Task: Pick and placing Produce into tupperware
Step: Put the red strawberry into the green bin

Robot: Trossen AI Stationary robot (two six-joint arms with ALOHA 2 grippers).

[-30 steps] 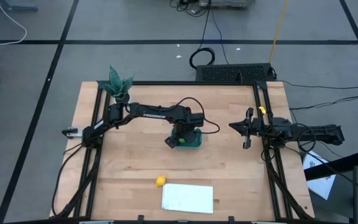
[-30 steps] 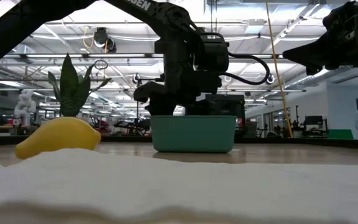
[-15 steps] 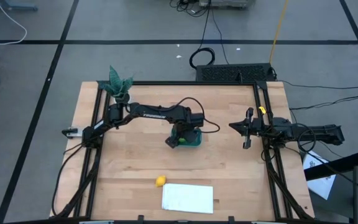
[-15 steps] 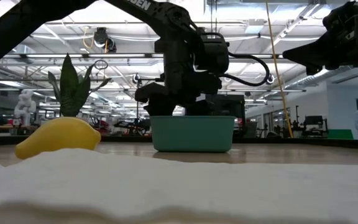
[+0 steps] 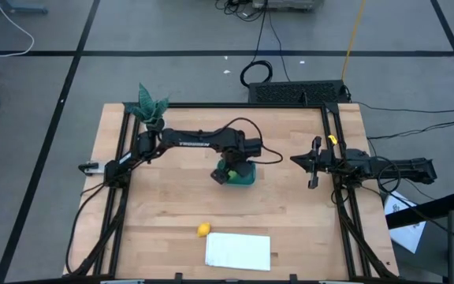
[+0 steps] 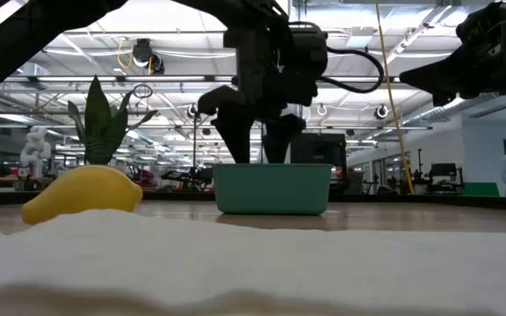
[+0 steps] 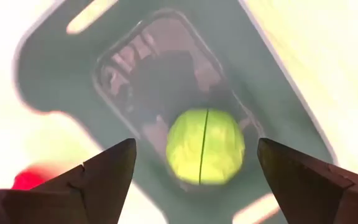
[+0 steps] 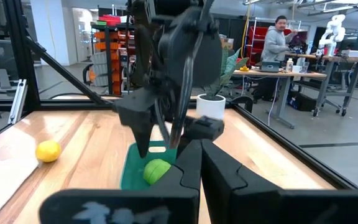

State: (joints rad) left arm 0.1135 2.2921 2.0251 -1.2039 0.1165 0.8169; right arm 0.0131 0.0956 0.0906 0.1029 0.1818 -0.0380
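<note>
The teal tub (image 5: 245, 178) (image 6: 272, 189) stands mid-table. The lime-green piece (image 7: 204, 145) (image 8: 157, 170) lies on its floor. My left gripper (image 5: 225, 174) (image 6: 255, 149) (image 7: 196, 144) hangs open just above the tub, fingers pointing down, one on either side of the lime piece and clear of it. The red piece (image 7: 26, 179) lies on the table just outside the tub's rim. The yellow lemon (image 5: 202, 229) (image 6: 82, 195) (image 8: 47, 151) rests on the table near the front edge. My right gripper (image 5: 294, 160) (image 8: 197, 146) waits shut at the table's right, raised.
A flat white sheet (image 5: 238, 251) (image 6: 253, 263) lies at the near edge, right of the lemon. A potted plant (image 5: 148, 104) (image 6: 102, 118) stands at the far left corner. Black frame rails run along the table's sides. A person (image 8: 278, 37) stands in the room beyond.
My left gripper has risen straight up out of the tub, from below the rim to just above it. The lime-green piece stays in the tub.
</note>
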